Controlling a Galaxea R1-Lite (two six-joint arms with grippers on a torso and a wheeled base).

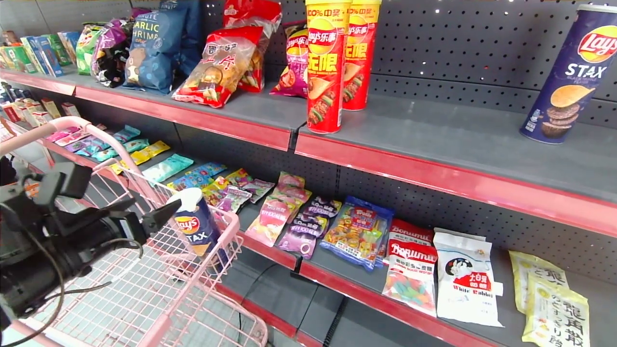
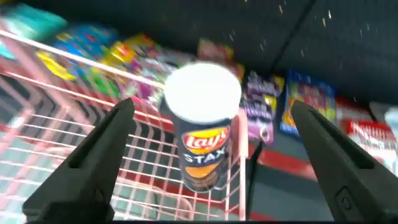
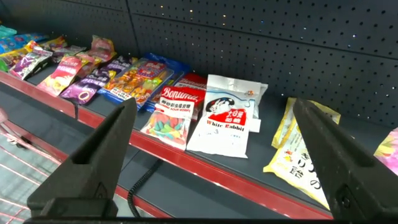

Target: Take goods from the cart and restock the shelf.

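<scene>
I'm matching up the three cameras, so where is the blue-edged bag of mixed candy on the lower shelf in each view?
Head view: the blue candy bag lies near the middle, right of the purple packs.
Left wrist view: the bag is blurred, beyond the chips can, beside those packs.
Right wrist view: the bag lies between the packs and the red gummy bags.
Shared landmark: the purple packs.

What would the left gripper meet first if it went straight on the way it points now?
Most likely the dark blue cylindrical chip can with a white lid, standing in the pink wire cart, centred ahead of the open left gripper. Depth is unclear.
</scene>
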